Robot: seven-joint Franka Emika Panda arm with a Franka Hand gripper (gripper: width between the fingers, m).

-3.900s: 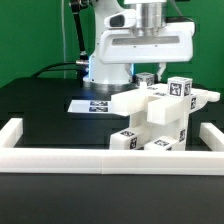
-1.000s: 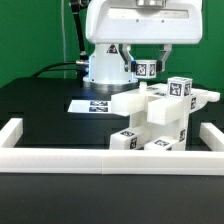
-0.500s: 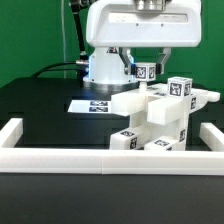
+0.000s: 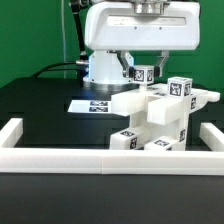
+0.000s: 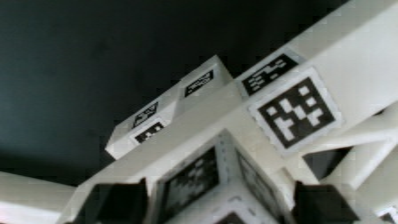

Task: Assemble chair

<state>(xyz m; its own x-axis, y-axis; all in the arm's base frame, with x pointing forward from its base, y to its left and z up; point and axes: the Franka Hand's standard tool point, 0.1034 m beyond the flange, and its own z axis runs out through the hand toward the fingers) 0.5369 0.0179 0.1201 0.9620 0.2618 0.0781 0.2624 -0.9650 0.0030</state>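
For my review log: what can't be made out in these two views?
- Exterior view: the hand holds a tagged piece, but its far side is hidden from view.
- Wrist view: chair parts are blurred and cut off by the edges.
- The marker board is partly hidden behind the chair.

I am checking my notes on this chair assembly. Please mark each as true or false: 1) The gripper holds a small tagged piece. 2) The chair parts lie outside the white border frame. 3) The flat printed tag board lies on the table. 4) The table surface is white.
1) True: the two-finger gripper is shut on a small white tagged piece.
2) False: the matte white blocky chair parts sit inside the long low white border frame.
3) True: the marker board lies flat there.
4) False: the table is black.
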